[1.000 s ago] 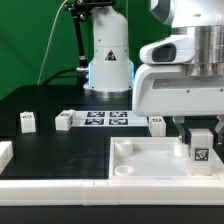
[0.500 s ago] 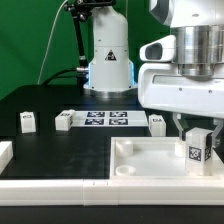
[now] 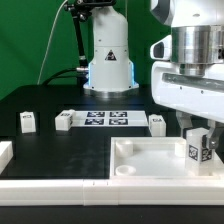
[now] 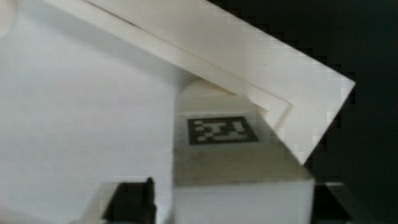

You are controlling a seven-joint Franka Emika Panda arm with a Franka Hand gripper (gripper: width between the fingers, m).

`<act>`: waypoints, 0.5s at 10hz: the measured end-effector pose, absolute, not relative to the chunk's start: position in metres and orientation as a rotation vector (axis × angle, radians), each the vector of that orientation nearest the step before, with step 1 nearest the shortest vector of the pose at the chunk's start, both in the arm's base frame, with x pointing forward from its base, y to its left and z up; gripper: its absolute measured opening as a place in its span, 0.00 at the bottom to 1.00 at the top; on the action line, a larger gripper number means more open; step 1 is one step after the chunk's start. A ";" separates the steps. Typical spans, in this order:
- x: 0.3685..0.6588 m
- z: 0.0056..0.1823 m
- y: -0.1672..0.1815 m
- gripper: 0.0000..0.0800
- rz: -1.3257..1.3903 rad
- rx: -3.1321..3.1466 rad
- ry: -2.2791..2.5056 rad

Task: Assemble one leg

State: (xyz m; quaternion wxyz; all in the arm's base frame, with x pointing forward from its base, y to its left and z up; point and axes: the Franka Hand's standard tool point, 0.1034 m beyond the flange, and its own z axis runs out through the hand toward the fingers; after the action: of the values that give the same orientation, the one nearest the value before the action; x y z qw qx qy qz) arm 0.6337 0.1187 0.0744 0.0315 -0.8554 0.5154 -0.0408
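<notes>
As the arm has stayed in place, the claw [image 3: 199, 137] apparently still clenches the leg [image 3: 197, 149] over the tray [image 3: 140, 165].

A green backdrop [image 3: 40, 40] fills the upper left of the frame, evenly lit. Below it lies the black bench [image 3: 60, 145]; a pale cable, possibly, hangs at upper left.
</notes>
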 end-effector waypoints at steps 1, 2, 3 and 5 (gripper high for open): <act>0.634 0.074 0.119 0.67 -0.128 -2.670 1.530; 0.634 0.075 0.120 0.67 -0.128 -2.698 1.487; 0.633 0.075 0.122 0.78 -0.121 -2.790 1.327; 0.635 0.075 0.123 0.80 -0.156 -2.932 0.976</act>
State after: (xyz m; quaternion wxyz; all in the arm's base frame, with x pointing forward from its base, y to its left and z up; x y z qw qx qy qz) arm 0.6348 0.1231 0.0750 0.0239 -0.9473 0.3155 -0.0504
